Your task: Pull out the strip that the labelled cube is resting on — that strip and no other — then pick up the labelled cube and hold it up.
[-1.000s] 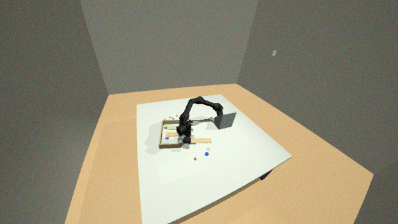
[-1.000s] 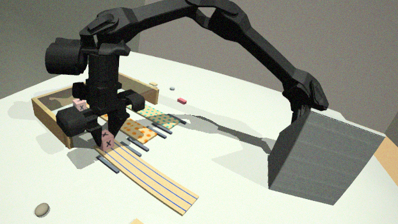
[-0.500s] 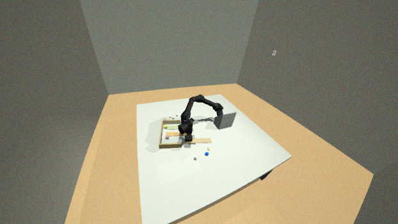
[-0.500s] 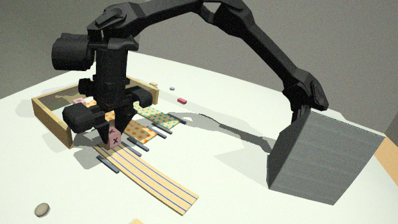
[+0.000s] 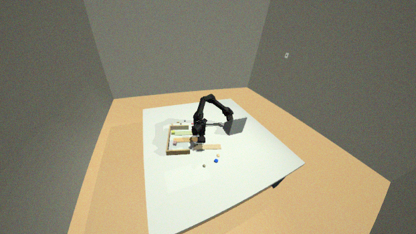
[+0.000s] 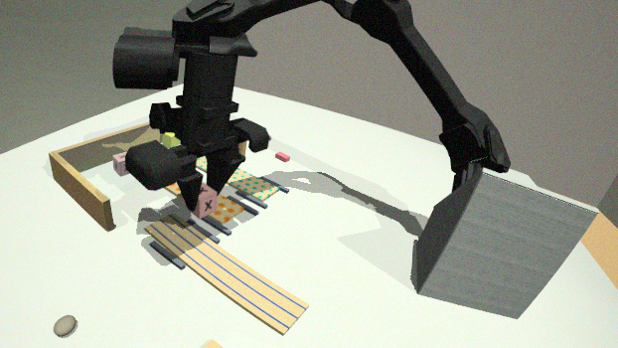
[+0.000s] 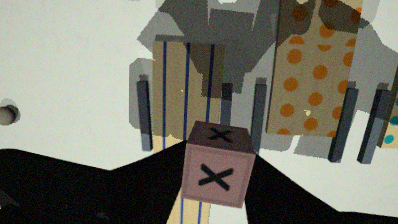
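While the blue-lined strip (image 6: 226, 270) lies drawn out across the white table (image 6: 348, 278), its far end reaching into open surface, the wooden tray (image 6: 79, 191) walls in the side behind the arm and the grey block (image 6: 502, 249) stands well apart to the right. Dark rails (image 6: 169, 256) flank the strip. The gripper (image 6: 205, 191) points straight down, its fingers partly closed on the pink cube marked with an X (image 7: 217, 172), clamping it from both sides. That cube hangs above the strip's near end, beside the orange-dotted strip (image 7: 310, 75).
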Tool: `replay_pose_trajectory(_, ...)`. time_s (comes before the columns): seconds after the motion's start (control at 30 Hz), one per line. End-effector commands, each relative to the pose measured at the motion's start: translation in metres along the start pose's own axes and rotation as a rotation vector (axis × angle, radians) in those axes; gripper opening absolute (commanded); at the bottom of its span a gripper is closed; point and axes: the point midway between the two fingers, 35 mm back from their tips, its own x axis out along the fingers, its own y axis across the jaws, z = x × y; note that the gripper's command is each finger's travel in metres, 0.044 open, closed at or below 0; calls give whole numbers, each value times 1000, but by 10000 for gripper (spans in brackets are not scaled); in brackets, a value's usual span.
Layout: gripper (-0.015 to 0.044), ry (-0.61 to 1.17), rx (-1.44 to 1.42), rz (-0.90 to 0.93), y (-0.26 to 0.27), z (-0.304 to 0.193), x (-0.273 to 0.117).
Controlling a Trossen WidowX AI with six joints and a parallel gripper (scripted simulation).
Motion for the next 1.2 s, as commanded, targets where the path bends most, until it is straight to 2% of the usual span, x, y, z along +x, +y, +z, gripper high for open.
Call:
replay_pose_trajectory(0.0,0,3,3,2,-4,-6,-2)
replay_pose_trajectory(0.87,0,5,0,1,-54,-71,-1)
replay_pose_trajectory(1.17,0,6,0,2,-53,-71,-38)
